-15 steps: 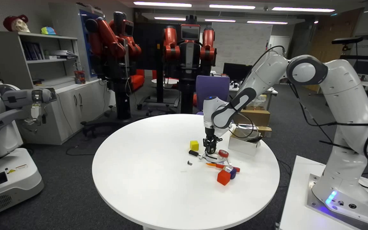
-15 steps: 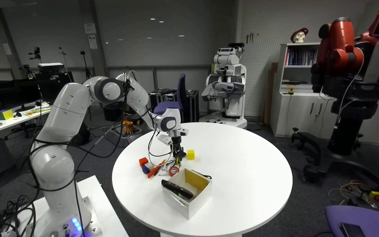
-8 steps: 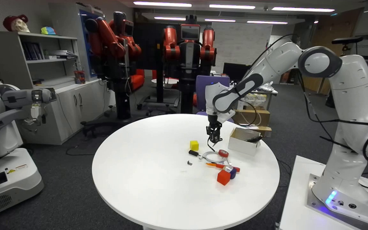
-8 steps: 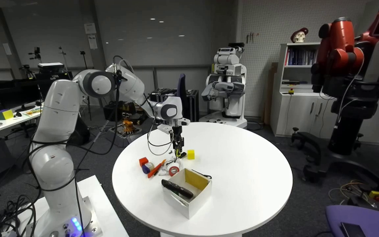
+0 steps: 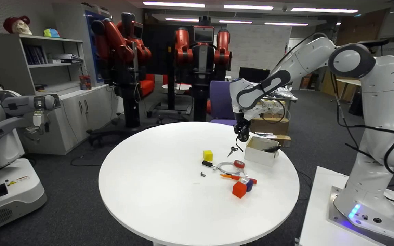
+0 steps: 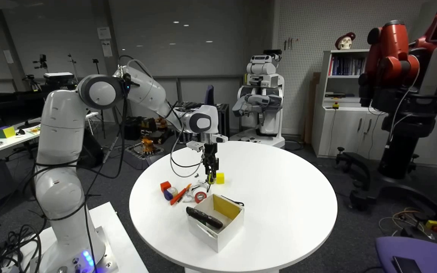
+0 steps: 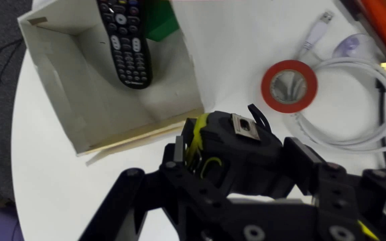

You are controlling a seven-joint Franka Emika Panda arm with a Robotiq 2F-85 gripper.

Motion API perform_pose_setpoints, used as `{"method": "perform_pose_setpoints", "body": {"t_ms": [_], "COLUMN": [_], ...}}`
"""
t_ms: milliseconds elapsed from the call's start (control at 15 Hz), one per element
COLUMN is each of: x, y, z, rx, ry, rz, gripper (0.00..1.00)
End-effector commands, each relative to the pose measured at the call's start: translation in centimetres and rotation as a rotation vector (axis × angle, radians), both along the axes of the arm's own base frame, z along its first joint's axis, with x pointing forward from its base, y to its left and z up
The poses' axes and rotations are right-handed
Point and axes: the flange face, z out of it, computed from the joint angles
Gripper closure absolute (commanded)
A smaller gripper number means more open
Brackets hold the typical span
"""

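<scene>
Tape measure (image 7: pixel 246 147) filled the claw (image 7: pixel 236 150), its bulk holding the 2 fingers (image 7: pixel 179 147) widely parted as they gripped it. We saw it aloft over the surface (image 6: pixel 279 212), near the white box (image 6: pixel 230 233), strap (image 7: pixel 260 117) dangling under its weight. Inside, the remote control (image 7: pixel 129 53) tilted with 1 end above the rim, presumably too long to lie flat.

Box (image 7: pixel 57 77) on table (image 7: pixel 45 187) (remote (image 7: pixel 129 58) inside); tape measure (image 7: pixel 243 145) in gripper (image 7: pixel 238 152).
</scene>
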Motion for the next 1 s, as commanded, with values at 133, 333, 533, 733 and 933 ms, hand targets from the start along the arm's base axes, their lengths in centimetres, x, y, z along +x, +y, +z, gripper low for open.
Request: {"method": "perform_pose_setpoints", "body": {"t_ms": [133,333,533,733,933], "x": [-2.7,-3.8,-4.3,-4.3,-4.1], "y": [-8.3,-11.5,-12.5,-12.2,-11.3], "z": [-3.0,-5.2,-7.1,-8.1,-7.2], "rx": [-0.096,-0.141,-0.166,-0.181,-0.166], "ry": [0.141,0.214,0.257,0.266,0.245], "rz": [-0.074,-0.097,-0.089,-0.084,-0.076], "gripper": [0.49,0.49,0.49,0.06,0.0]}}
